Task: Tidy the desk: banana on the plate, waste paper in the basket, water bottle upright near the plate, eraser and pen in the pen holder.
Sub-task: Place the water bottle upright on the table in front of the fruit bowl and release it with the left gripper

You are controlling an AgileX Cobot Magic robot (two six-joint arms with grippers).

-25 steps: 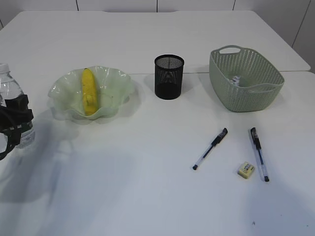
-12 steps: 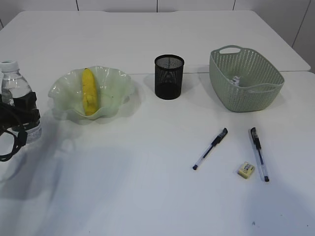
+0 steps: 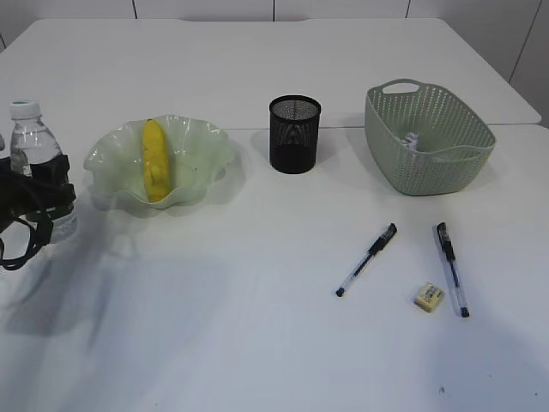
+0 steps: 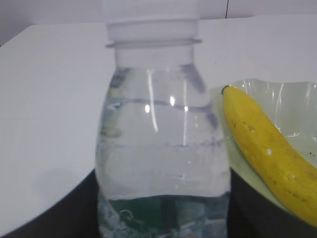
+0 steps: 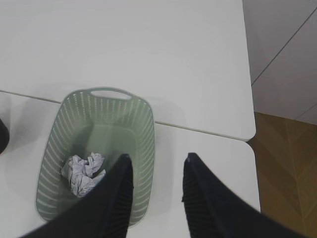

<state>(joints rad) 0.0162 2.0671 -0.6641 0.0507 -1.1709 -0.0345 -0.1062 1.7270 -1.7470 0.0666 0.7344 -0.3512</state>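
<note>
A clear water bottle [image 3: 34, 159] with a white cap stands upright at the far left, just left of the wavy green glass plate [image 3: 202, 154]. My left gripper [image 3: 41, 196] is shut on the bottle's lower body. In the left wrist view the bottle [image 4: 163, 134] fills the middle, with my left gripper [image 4: 163, 218] dark on either side. The banana [image 3: 154, 159] lies in the plate. Crumpled waste paper [image 5: 81, 173] sits in the green basket [image 5: 59, 144]. My right gripper [image 5: 156, 163] hangs part open, well short of the basket. Two pens [image 3: 367, 257] [image 3: 452, 268] and a pale eraser [image 3: 429, 296] lie on the table.
The black mesh pen holder [image 3: 294, 133] stands between the plate and the basket [image 3: 467, 154]. A seam between two tabletops runs behind them. In the left wrist view the banana [image 4: 267, 148] and the plate rim [image 4: 292, 104] are close on the bottle's right.
My left gripper has carried the bottle to the right, closer to the plate. Pens, eraser, basket and pen holder have not moved.
</note>
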